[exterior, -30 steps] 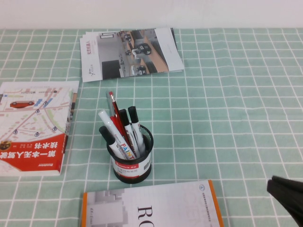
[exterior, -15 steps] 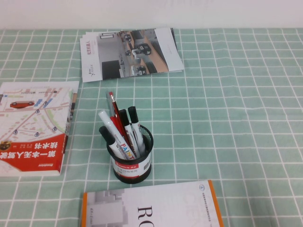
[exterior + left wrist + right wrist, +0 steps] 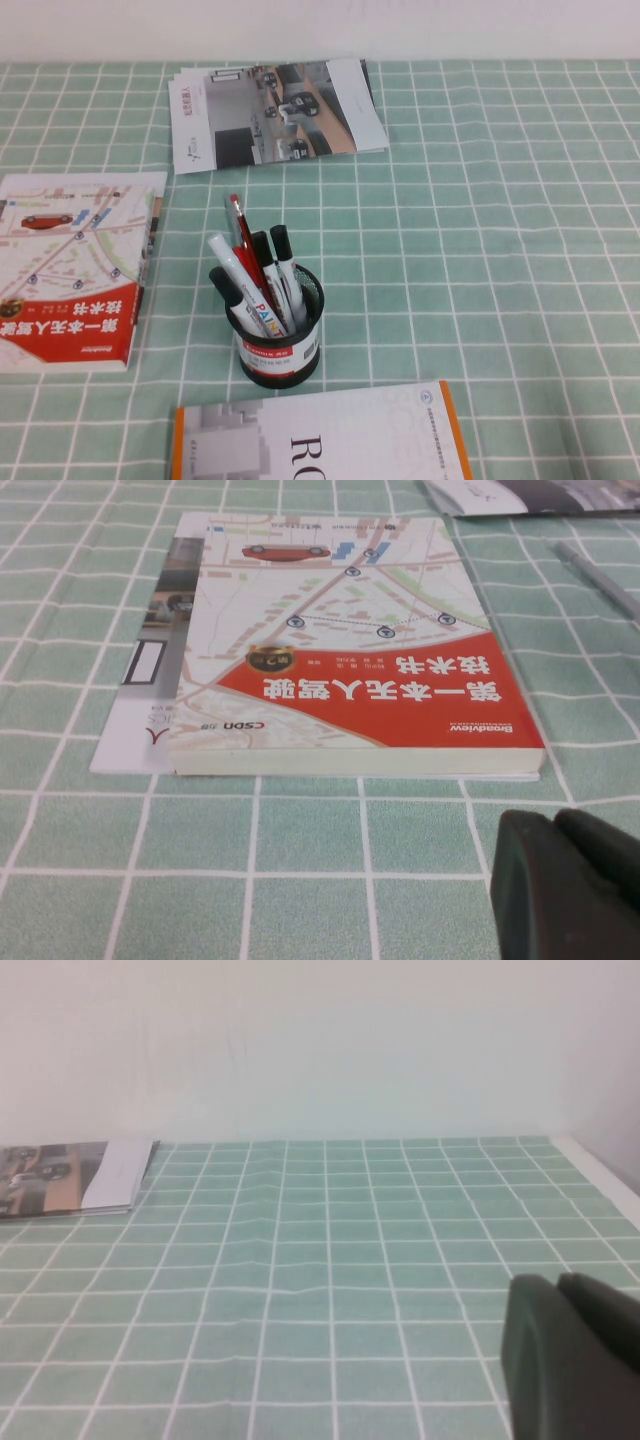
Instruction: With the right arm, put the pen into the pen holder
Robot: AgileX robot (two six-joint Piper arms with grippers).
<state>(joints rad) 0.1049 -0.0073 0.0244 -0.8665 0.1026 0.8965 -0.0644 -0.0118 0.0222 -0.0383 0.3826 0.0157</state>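
Here, the thick white marker with a white cap and multicoloured lettering on its barrel [image 3: 248,290] is seen standing inside the small round black wire-mesh pen holder [image 3: 280,345], cap upward and leaning toward the robot's left. Its lower barrel is hidden by the mesh wall. The placement called for by the task is therefore judged to be complete.

The cup is shared with three white markers with black caps [image 3: 285,270] and a thin red pencil [image 3: 240,235]. All are tilted against the rim, since the cup is wider than its contents.

The holder is set on a green-and-white checked tablecloth [image 3: 500,250]. It is ringed by printed matter: a red-and-white map-covered book [image 3: 70,270] on the robot's left, an orange-edged white book [image 3: 320,440] just beside it at the near edge, and a stack of brochures [image 3: 275,110] well apart at the far side.

Neither arm appears in the high view. The right gripper [image 3: 575,1360] is shown only in its own wrist view, over bare cloth, with its jaws closed on nothing; this is consistent with a parked pose clear of the holder. The left gripper [image 3: 570,885] is seen near the map-covered book, its jaws pressed together and empty.
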